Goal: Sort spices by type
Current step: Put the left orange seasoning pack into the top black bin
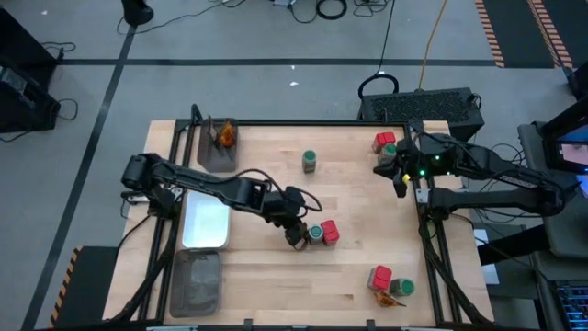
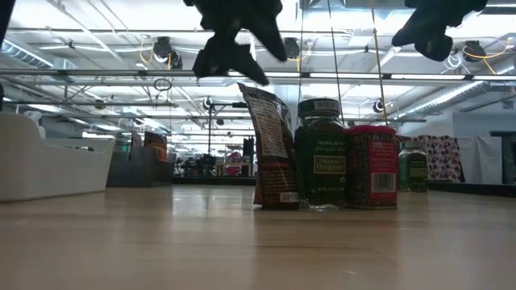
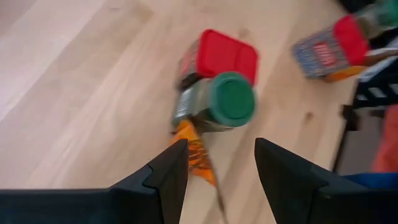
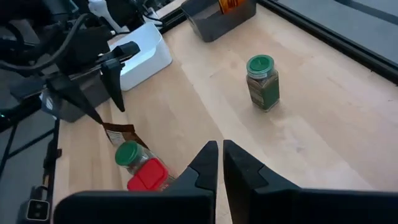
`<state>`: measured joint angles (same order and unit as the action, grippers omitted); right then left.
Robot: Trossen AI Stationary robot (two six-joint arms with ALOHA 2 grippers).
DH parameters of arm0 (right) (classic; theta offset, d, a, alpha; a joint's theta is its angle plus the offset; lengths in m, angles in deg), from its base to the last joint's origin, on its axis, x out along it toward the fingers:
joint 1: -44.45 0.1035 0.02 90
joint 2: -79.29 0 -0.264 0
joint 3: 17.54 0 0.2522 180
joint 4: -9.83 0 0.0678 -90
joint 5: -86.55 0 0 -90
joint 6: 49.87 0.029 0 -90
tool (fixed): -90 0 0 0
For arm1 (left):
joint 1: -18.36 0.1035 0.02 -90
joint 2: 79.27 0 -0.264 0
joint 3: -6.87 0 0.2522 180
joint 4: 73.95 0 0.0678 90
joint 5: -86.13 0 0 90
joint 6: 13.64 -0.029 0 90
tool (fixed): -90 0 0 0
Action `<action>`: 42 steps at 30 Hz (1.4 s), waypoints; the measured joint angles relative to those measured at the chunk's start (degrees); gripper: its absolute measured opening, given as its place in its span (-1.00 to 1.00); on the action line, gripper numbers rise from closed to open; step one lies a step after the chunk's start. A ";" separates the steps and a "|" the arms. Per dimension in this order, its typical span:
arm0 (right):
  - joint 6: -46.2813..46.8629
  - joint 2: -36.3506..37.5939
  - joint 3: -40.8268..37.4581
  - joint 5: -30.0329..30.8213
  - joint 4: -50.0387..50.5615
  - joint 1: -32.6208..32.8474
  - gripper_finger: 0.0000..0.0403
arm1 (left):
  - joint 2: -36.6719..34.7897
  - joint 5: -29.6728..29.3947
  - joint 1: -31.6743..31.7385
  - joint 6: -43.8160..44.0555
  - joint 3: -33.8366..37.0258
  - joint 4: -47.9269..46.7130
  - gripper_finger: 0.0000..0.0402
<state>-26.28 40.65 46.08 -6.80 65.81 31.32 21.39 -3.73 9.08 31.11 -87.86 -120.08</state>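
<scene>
While the left claw is hanging just above the middle cluster on the bench, its fingers are standing partly apart with nothing between them. Right under it a brown-orange sachet is standing against a green-lidded jar, which in turn is touching a red packet. My guess is that the sachet is the target, since two sachets are already sitting in the dark tray at the far left.

To do this well, the claw should be coming down straddling only the sachet's thin top edge, keeping the finger nearest the jar clear of its lid, or the jar may be tipping into the packet. Crinkly foil will be giving under the squeeze, so a firm, low pinch looks wiser than a grab at the tip.

Meanwhile the right claw is waiting, pressed shut and empty, near the far right group. A lone jar is standing near the middle, and another group is sitting at the near right.
</scene>
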 joint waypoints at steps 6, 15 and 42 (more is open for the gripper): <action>-1.12 -0.65 0.00 0.00 0.07 0.00 -0.85 | 0.53 -1.77 -0.35 -0.06 0.02 -0.81 -0.06; -2.25 -0.85 0.00 0.03 0.08 0.00 -0.75 | 2.64 -1.67 -1.10 0.85 0.20 0.24 -0.06; -2.46 -0.85 0.00 0.28 2.53 0.00 -0.75 | 8.88 -0.37 -2.31 -1.70 0.26 3.18 -0.66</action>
<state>-28.74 39.81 46.08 -6.52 68.34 31.32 30.26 -4.10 6.77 29.41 -87.60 -116.90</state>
